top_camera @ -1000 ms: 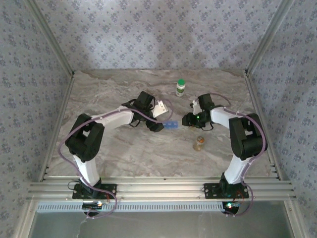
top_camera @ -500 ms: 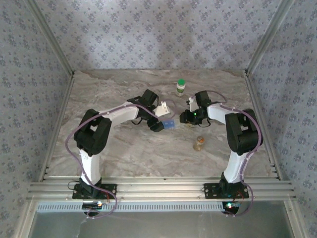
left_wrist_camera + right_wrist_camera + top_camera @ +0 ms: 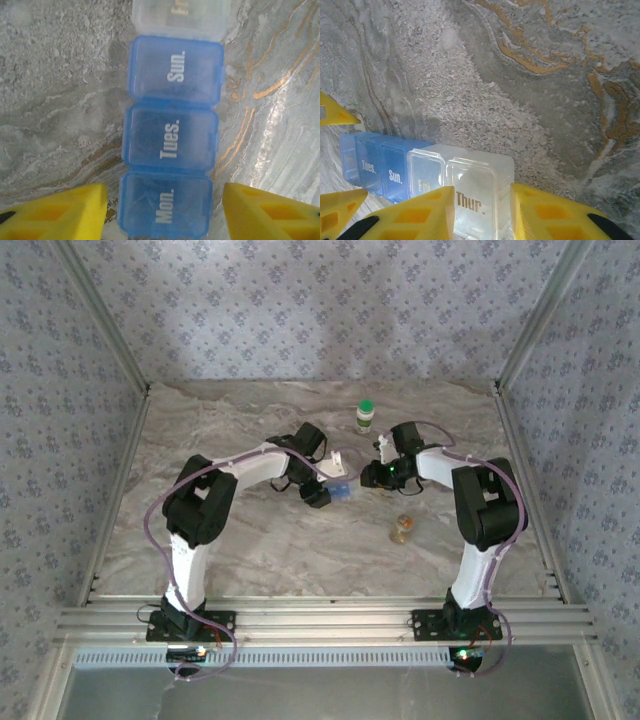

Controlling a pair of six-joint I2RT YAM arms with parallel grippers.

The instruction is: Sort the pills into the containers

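Nearest us on the grey, gold-veined marble table (image 3: 220,550) stands a small amber bottle (image 3: 403,529), alone, right of centre. Beyond it, mid-table, lies the flat plastic pill box (image 3: 170,140). It is translucent blue with clear compartments at one end, and day names are printed on its hinged lids. The left gripper (image 3: 165,195) holds its yellow jaws wide apart, one on each side of the blue "Mon." end, with a gap showing on both sides. The right gripper (image 3: 482,200) sits close at the clear "Thur." end, jaws gripping it. Farthest back stands a small white bottle with a green cap (image 3: 366,417), well apart from the box. Every lid we see looks shut and we see no pills, so we judge the sorting barely begun.
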